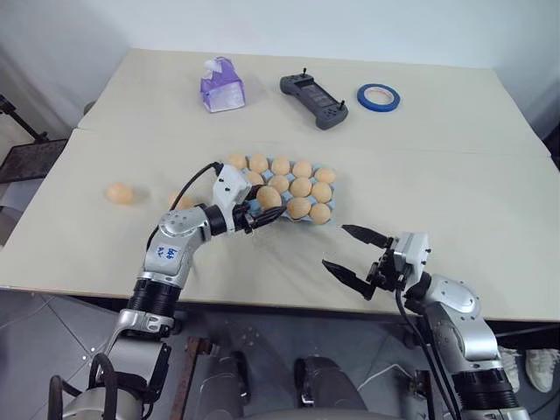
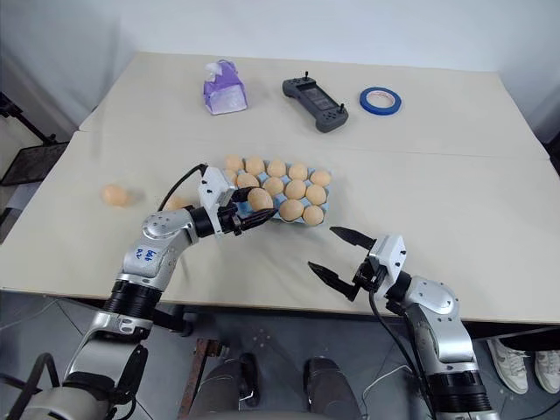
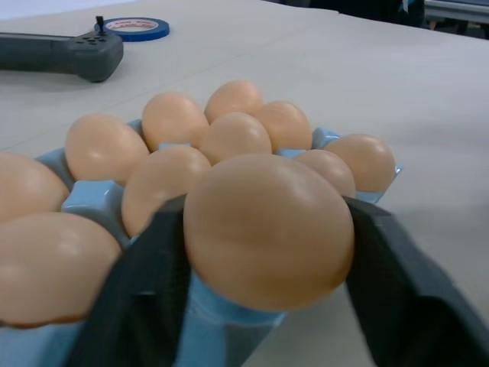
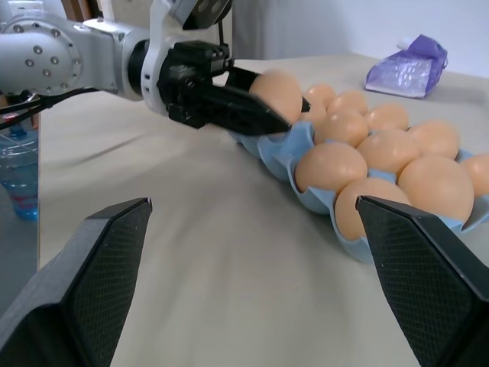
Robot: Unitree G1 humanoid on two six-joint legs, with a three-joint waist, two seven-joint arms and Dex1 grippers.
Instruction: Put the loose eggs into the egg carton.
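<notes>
The light blue egg carton [image 1: 333, 178] lies mid-table, nearly full of tan eggs. My left gripper [image 1: 265, 213] is shut on one egg [image 1: 269, 197] at the middle of the carton's near row. The left wrist view has this egg [image 3: 267, 229] pressed between both black fingers [image 3: 401, 267], just over a blue cup [image 3: 84, 200]. One loose egg [image 1: 120, 193] rests on the table far to the left. Another loose egg [image 1: 181, 201] peeks out behind my left forearm. My right gripper [image 1: 334, 246] stands open and empty, near the table's front edge to the right of the carton.
At the back of the table stand a purple tissue box [image 1: 220, 85], a dark handheld controller [image 1: 314, 98] and a blue tape roll [image 1: 378, 96]. A water bottle [image 4: 15, 176] stands off the table's side in the right wrist view.
</notes>
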